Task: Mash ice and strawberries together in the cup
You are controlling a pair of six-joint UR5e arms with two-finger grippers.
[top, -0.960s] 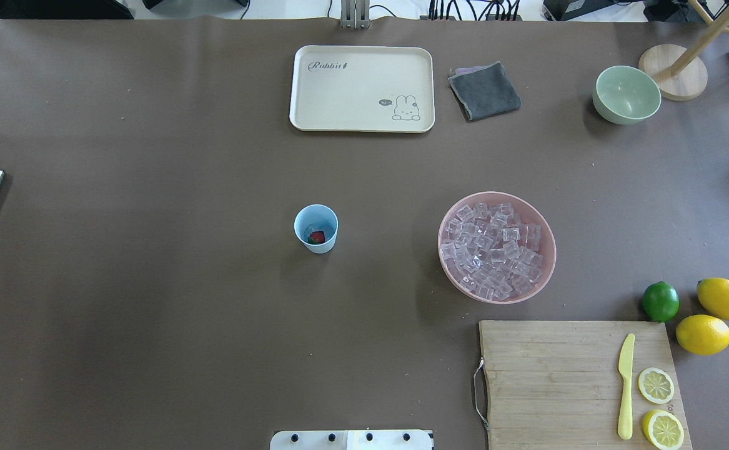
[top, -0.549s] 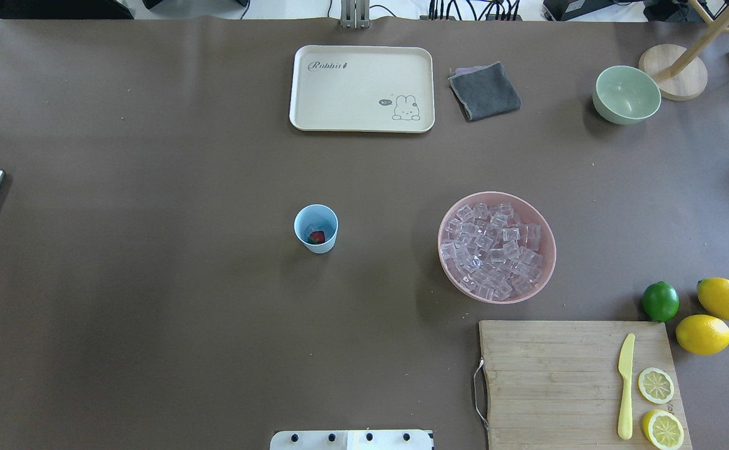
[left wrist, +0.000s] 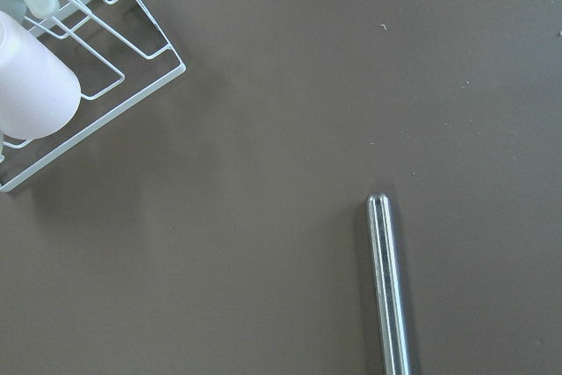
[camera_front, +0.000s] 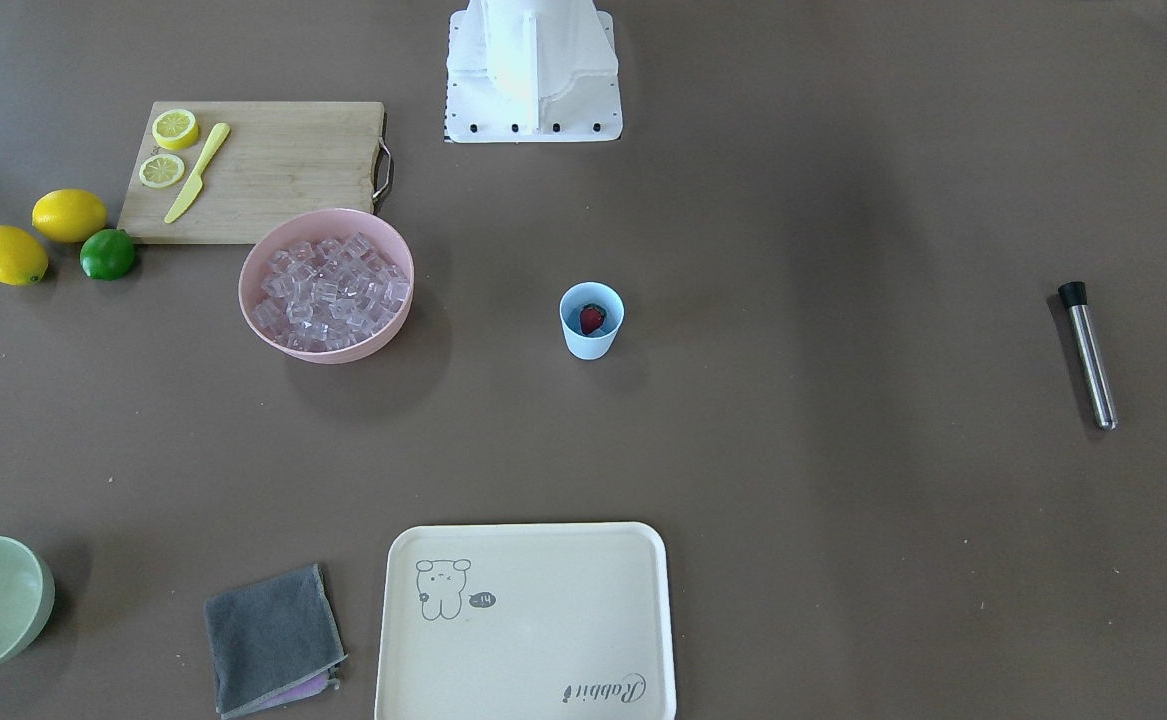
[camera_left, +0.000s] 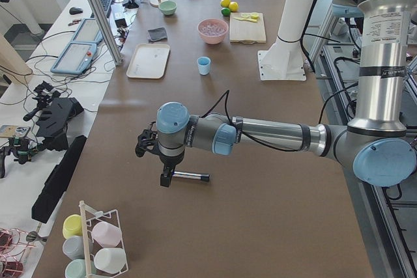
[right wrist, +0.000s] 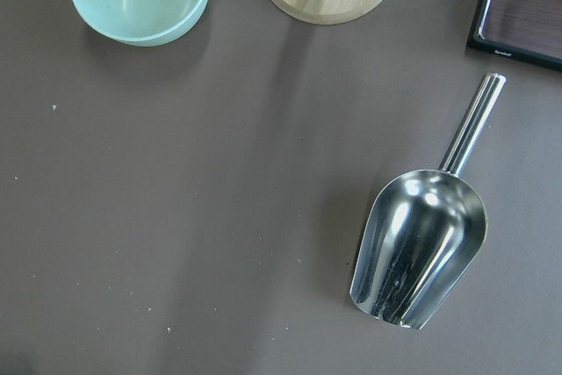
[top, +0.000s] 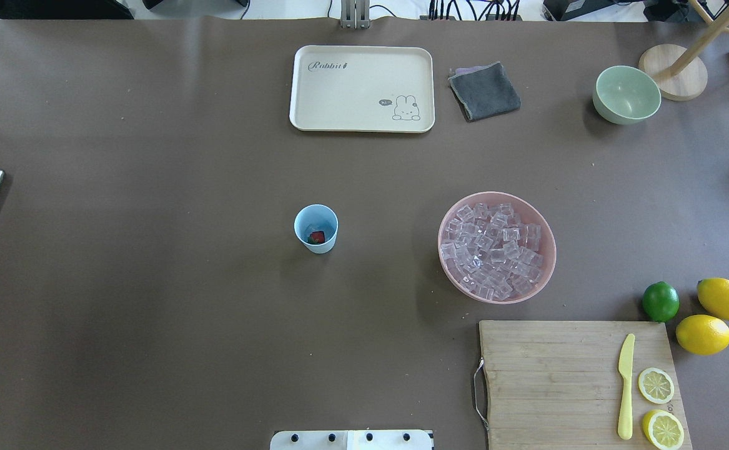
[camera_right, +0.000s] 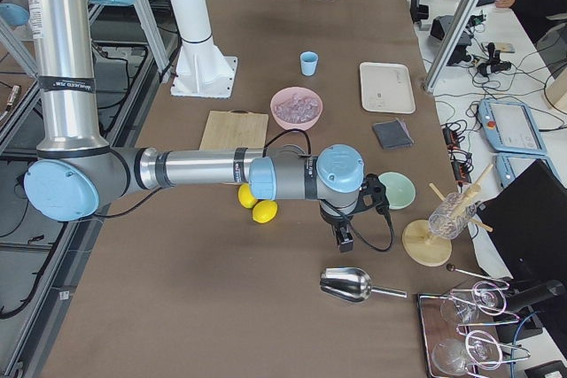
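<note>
The light blue cup point(top: 316, 228) stands upright mid-table with a red strawberry point(top: 317, 237) and a clear piece of ice at its bottom. More ice point(top: 495, 250) fills the pink bowl point(top: 545, 275) to its right. In the exterior left view my left gripper point(camera_left: 167, 180) hangs over one end of a steel rod point(camera_left: 192, 176); I cannot tell if it is open or shut. The exterior right view shows my right gripper point(camera_right: 344, 238) above the table near a metal scoop point(camera_right: 350, 285); its state cannot be told. Neither wrist view shows fingers.
A cream tray point(top: 362, 88), grey cloth point(top: 485, 91) and pale green bowl point(top: 626, 94) lie at the far side. A cutting board point(top: 545, 381) holds a yellow knife and lemon slices, with a lime point(top: 660, 301) and lemons beside it. A wire cup rack point(left wrist: 88, 50) is near the rod.
</note>
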